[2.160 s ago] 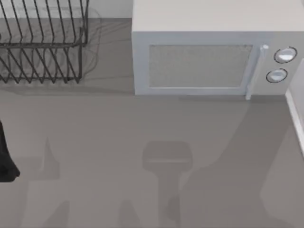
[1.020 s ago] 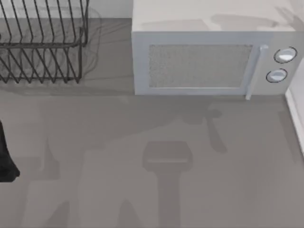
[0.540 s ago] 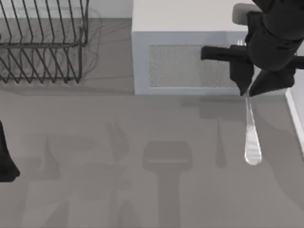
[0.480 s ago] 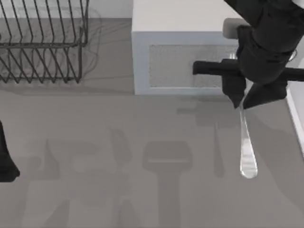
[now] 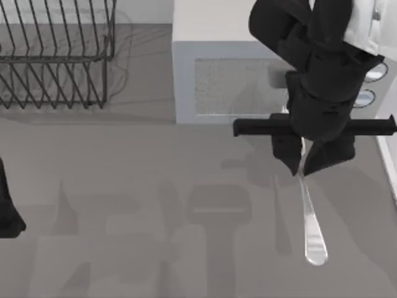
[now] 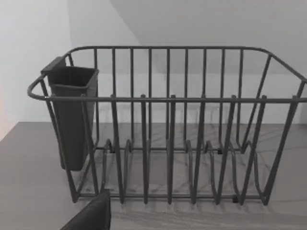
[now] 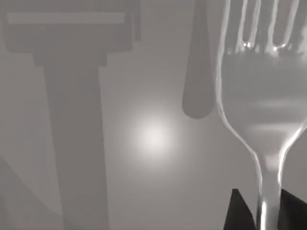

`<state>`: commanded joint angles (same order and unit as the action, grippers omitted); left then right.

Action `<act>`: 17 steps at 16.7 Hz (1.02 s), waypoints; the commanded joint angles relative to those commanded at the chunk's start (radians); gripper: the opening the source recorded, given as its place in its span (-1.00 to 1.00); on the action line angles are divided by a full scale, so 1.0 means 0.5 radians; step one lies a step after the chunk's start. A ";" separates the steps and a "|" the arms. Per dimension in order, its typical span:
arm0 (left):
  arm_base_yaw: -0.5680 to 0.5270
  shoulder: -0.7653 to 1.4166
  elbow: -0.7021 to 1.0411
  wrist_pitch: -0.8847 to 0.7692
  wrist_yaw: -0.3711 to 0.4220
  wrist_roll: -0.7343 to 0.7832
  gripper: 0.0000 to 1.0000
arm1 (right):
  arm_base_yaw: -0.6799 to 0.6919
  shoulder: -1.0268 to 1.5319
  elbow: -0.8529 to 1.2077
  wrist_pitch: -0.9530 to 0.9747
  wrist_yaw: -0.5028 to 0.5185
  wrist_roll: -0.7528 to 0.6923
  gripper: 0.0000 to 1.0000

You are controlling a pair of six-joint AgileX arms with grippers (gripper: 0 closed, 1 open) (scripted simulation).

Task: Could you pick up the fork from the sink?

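Your fork [image 5: 312,230] hangs at about four o'clock over the desk [image 5: 124,161], gripped by the closed fingers of your right gripper [image 5: 302,169]. Since half a second ago it has travelled from beside the microwave [image 5: 248,62] toward you, clear of any surface, so the pickup looks done. Its long axis runs twelve to six, one end clamped, the other pointing toward six. Your left gripper [image 6: 91,218] is parked facing the rack [image 6: 168,124]; you cannot tell its fingers' state.

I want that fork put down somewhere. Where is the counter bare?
The widest bare counter runs across the middle, in front of the dish rack and the microwave. It is crowded at the right, where the right gripper hangs with the fork. The left gripper sits at the left edge.
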<state>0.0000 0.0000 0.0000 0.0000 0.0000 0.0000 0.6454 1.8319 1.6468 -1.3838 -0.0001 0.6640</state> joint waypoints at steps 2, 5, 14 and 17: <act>0.000 0.000 0.000 0.000 0.000 0.000 1.00 | 0.002 0.015 -0.071 0.070 0.000 0.001 -1.00; 0.000 0.000 0.000 0.000 0.000 0.000 1.00 | 0.005 0.050 -0.281 0.329 0.001 0.002 -1.00; 0.000 0.000 0.000 0.000 0.000 0.000 1.00 | 0.015 0.134 -0.712 0.842 0.002 0.008 -1.00; 0.000 0.000 0.000 0.000 0.000 0.000 1.00 | 0.015 0.134 -0.712 0.842 0.002 0.008 -0.70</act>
<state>0.0000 0.0000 0.0000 0.0000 0.0000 0.0000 0.6530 1.8987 1.2909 -0.9630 0.0009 0.6681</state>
